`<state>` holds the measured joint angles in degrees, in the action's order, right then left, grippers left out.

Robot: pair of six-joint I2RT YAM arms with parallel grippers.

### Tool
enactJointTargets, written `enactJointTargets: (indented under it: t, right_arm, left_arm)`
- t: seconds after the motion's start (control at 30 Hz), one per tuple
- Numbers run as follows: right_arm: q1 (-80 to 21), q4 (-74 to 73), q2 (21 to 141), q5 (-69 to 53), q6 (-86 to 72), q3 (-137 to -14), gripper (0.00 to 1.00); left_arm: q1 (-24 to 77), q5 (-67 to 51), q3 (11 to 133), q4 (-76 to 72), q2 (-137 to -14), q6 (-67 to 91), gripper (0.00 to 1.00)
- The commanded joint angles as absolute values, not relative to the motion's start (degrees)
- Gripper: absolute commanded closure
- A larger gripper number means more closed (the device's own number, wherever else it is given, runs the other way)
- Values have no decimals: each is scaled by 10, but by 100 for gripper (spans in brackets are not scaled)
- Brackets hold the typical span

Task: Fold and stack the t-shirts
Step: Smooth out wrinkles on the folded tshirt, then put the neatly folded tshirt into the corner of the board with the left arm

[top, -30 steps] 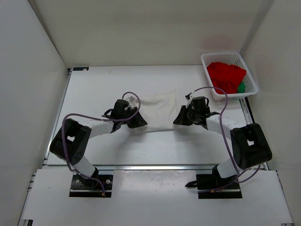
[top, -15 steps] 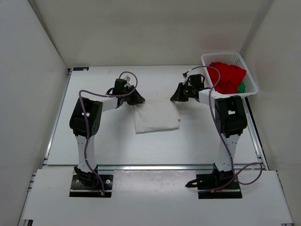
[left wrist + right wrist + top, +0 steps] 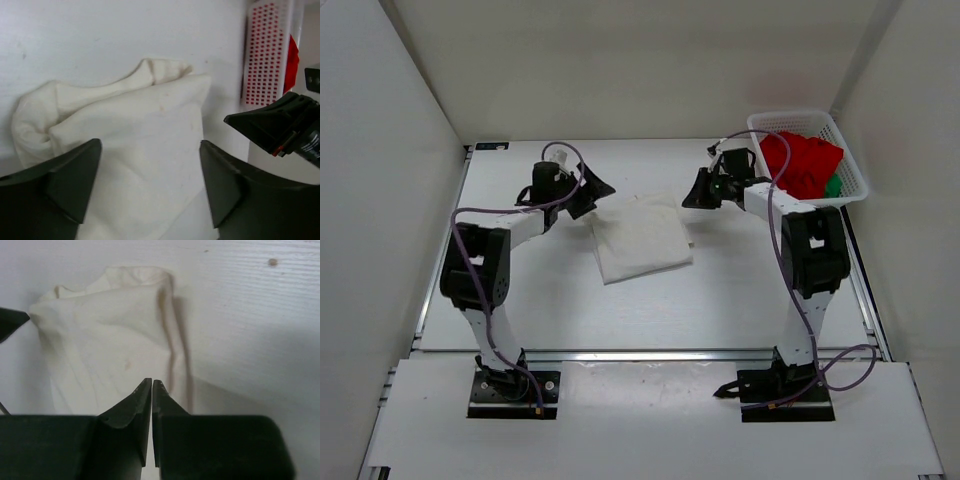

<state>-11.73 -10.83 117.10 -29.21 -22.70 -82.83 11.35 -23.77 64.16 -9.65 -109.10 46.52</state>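
The cream-white t-shirt lies folded into a rough rectangle on the table's middle, its far edge bunched. My left gripper hovers just off its far left corner, open wide with nothing between the fingers. My right gripper hangs by the far right corner, shut to a hairline slit and holding nothing. The red t-shirt is heaped in the basket, with a bit of the green t-shirt showing at its near edge.
A white mesh basket stands at the back right corner, close behind my right arm. White walls close in the table on the left, back and right. A metal rail runs along the near edge.
My left gripper has opened, let go of the cream-white shirt and drawn back to the far left. The shirt has settled folded. The right jaws have stayed all but shut.
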Motion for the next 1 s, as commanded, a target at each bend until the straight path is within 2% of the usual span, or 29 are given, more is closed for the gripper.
enactJointTargets:
  t: [0.0, 0.1, 0.2, 0.23, 0.27, 0.3, 0.33, 0.43, 0.53, 0.6, 0.67, 0.73, 0.77, 0.83, 0.9, 0.93, 0.97]
  right_arm:
    - [-134, -88, 1054, -260, -209, -769, 94]
    - [-137, -37, 968, -254, -237, -650, 87]
    - [-151, 24, 894, -253, -258, -541, 72]
    - [-155, 33, 874, -249, -262, -507, 69]
    - [-161, 39, 855, -255, -260, -489, 61]
    - [-167, 45, 844, -252, -263, -456, 57]
    - [-170, 56, 823, -250, -269, -427, 56]
    - [-182, 69, 772, -248, -268, -365, 53]
    - [-188, 72, 722, -249, -267, -319, 51]
    - [-194, 76, 702, -248, -270, -295, 51]
    - [-192, 86, 687, -257, -276, -278, 51]
    - [-193, 97, 675, -257, -281, -265, 50]
    - [-195, 102, 673, -258, -280, -265, 50]
    - [-203, 100, 678, -262, -280, -268, 50]
    - [-205, 98, 681, -261, -277, -268, 50]
    - [-208, 102, 687, -260, -277, -272, 49]
    - [-208, 99, 686, -266, -279, -270, 50]
  left_arm:
    - [110, -217, 646, -90, -985, 434, 1]
    - [97, -213, 617, -64, -946, 406, 1]
    - [93, -209, 580, -19, -921, 391, 4]
    - [91, -198, 561, -11, -918, 389, 10]
    - [86, -193, 538, -1, -912, 383, 24]
    - [89, -187, 528, -1, -906, 375, 35]
    - [88, -179, 510, 21, -909, 370, 37]
    - [98, -171, 465, 31, -911, 363, 34]
    - [108, -201, 434, -9, -930, 375, 16]
    - [119, -211, 430, -30, -947, 378, 12]
    - [138, -201, 446, -28, -982, 375, 12]
    - [155, -186, 461, -38, -1006, 385, 17]
    - [164, -190, 468, -40, -1024, 393, 20]
    - [172, -205, 482, -69, -1055, 411, 44]
    - [185, -224, 517, -93, -1091, 426, 59]
    - [191, -227, 544, -91, -1107, 436, 72]
    - [197, -221, 557, -91, -1114, 440, 77]
